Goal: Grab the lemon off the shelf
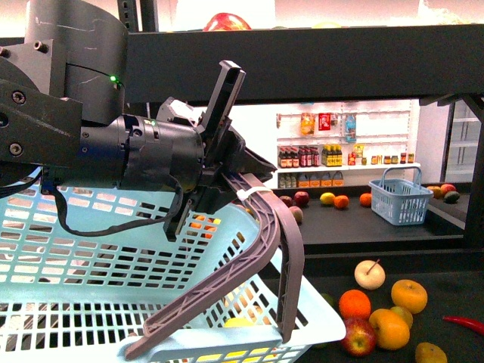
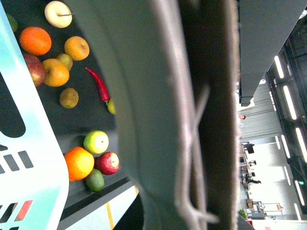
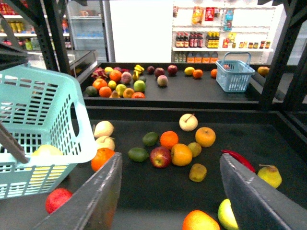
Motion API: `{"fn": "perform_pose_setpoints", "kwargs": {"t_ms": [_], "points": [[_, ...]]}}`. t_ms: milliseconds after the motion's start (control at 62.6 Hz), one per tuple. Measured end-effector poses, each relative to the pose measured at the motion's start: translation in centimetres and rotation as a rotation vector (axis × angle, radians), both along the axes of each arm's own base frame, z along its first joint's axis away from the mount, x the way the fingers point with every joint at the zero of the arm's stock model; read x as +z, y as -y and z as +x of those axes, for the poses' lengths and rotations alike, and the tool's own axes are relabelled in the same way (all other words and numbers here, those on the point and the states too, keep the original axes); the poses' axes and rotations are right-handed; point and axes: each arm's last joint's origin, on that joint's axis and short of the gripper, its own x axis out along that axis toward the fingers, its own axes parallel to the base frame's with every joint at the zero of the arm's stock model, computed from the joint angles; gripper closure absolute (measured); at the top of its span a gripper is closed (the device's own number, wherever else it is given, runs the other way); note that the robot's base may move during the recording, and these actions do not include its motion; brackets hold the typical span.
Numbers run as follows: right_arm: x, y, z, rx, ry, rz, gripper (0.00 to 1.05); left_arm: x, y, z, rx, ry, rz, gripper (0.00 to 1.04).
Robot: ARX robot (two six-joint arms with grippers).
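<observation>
In the front view, the left gripper (image 1: 225,172) is clamped on the grey handle (image 1: 266,227) of the light-blue basket (image 1: 68,249). The lemon (image 1: 238,323) shows yellow through the basket's slats. In the left wrist view, the handle fills most of the frame. In the right wrist view, the right gripper (image 3: 171,165) hangs with its jaws spread wide over loose fruit on the shelf (image 3: 144,191), and the lemon lies inside the basket.

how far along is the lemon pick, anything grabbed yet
Done: the left gripper is shut on the basket handle, holding the basket at the shelf; a yellow fruit lies inside, kind unclear.
In hand: the right gripper hangs open and empty over the lower tray.
Left: grasping the lemon, likely the yellow one on the far tray.
</observation>
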Motion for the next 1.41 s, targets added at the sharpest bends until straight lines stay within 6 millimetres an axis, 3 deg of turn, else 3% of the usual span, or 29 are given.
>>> {"fn": "perform_pose_setpoints", "kwargs": {"t_ms": [304,320,911,1183,1406], "points": [[-2.4,0.0,-0.4,0.003,-0.013,0.0,0.96,0.0,0.0,0.0,0.0,0.001,0.001,0.98],[-2.5,0.0,-0.8,0.006,-0.016,-0.002,1.03,0.0,0.0,0.0,0.0,0.0,0.0,0.98],[-5.0,0.1,-1.5,0.002,-0.006,0.002,1.02,0.0,0.0,0.0,0.001,-0.001,-0.001,0.98],[-4.9,0.1,-1.6,0.003,0.002,0.003,1.02,0.0,0.0,0.0,0.0,0.001,0.001,0.98],[-4.9,0.1,-1.6,0.003,0.002,0.003,0.66,0.0,0.0,0.0,0.0,0.001,0.001,0.98]]}}
